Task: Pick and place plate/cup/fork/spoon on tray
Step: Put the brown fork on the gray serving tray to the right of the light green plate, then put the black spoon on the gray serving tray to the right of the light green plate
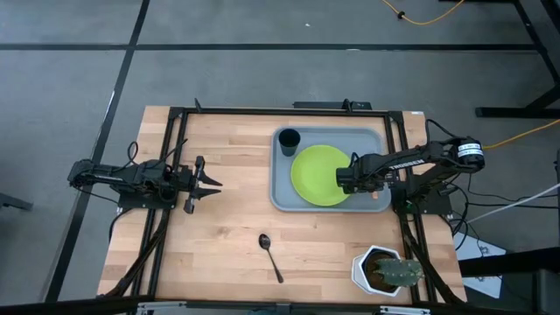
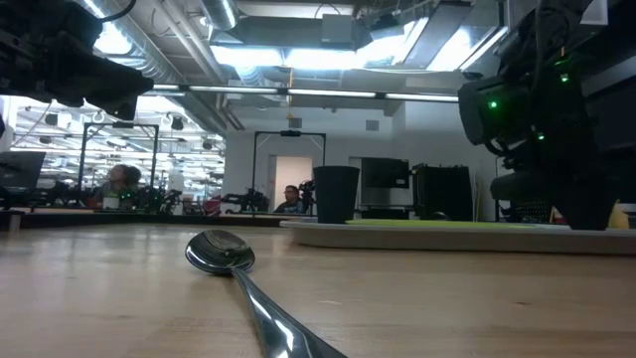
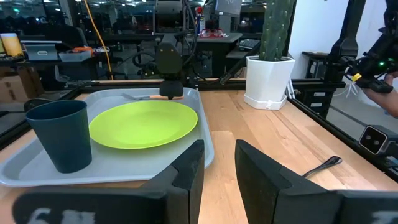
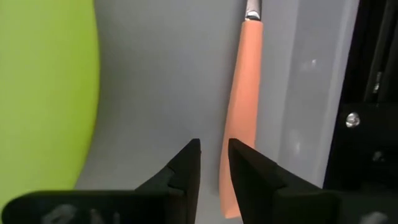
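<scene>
The grey-blue tray (image 1: 282, 198) lies at the table's right middle. On it rest the lime-green plate (image 1: 319, 175), the dark cup (image 1: 289, 138) upright in its far left corner, and the fork (image 4: 244, 93), whose orange handle lies flat along the tray's right side. My right gripper (image 4: 213, 158) points down over the tray between plate and fork, open, with nothing between its fingers. The shiny metal spoon (image 1: 269, 255) lies on the bare wood nearer the front edge. My left gripper (image 1: 214, 184) waits at the table's left, open and level. My right gripper has one finger (image 4: 249, 165) standing over the free end of the fork's handle (image 4: 233, 186), coming from above. I cannot tell whether it touches the handle. The fork lies flat on the tray.
A white hexagonal pot with a cactus (image 1: 385, 269) stands at the near right corner. Black frame rails run along the table's left, right and far sides. Bare wood stretches between my left gripper, the tray and the spoon.
</scene>
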`<state>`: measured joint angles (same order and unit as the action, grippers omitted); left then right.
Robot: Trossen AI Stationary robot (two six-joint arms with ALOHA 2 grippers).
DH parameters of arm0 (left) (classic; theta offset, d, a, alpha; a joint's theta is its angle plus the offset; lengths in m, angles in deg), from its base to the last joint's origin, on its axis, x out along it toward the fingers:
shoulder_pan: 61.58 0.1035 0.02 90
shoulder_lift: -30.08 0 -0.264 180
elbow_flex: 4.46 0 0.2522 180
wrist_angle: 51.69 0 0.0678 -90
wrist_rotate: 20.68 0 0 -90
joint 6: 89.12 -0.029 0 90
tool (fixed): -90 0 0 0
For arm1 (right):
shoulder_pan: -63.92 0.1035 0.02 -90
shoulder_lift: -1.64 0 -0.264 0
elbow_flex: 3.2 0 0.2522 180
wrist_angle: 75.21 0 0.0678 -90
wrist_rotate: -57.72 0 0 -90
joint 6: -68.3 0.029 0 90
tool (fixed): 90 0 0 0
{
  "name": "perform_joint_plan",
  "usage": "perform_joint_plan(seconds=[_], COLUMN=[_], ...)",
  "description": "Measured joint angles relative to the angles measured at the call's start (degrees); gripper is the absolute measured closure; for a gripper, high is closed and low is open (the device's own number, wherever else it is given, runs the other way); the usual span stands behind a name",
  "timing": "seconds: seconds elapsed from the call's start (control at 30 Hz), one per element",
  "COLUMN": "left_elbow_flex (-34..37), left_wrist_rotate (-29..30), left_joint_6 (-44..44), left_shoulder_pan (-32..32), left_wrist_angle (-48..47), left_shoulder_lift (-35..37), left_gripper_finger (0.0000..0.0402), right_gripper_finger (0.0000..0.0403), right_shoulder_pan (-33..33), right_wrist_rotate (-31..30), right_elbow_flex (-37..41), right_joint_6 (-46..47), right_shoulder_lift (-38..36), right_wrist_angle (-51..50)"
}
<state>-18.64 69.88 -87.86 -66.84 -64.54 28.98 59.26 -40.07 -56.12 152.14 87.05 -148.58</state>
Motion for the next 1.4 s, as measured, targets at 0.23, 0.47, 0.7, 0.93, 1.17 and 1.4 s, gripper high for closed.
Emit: perform_joint_plan(seconds=[0.23,0.47,0.7,0.93,1.17,1.4], left_elbow_flex=[0.00,0.00,0.00,0.00,0.00,-0.02], left_wrist_rotate=[0.00,0.00,0.00,0.01,0.02,0.00], left_joint_6=[0.00,0.00,0.00,0.00,0.00,0.00], left_shoulder_pan=[0.00,-0.02,-0.02,-0.02,0.00,0.00], left_wrist_angle=[0.00,0.00,0.00,0.00,0.00,0.00], left_shoulder_lift=[-0.02,-0.01,0.00,0.00,0.00,-0.02], left_gripper_finger=[0.0319,0.0319,0.0319,0.0319,0.0319,0.0319], right_gripper_finger=[0.0315,0.0315,0.0315,0.0315,0.0315,0.0315], right_shoulder_pan=[0.00,0.44,4.68,11.14,16.12,20.36], right_wrist_rotate=[-0.02,-4.45,-18.19,-26.67,-27.42,-27.02], right_elbow_flex=[-0.15,-6.13,-16.92,-23.16,-23.26,-23.26], right_joint_6=[0.00,-0.05,-0.11,-3.81,-7.88,-6.02], right_shoulder_lift=[0.00,-0.02,-0.07,-0.11,1.49,10.49], right_wrist_angle=[0.05,-6.54,-8.93,4.58,24.40,41.80])
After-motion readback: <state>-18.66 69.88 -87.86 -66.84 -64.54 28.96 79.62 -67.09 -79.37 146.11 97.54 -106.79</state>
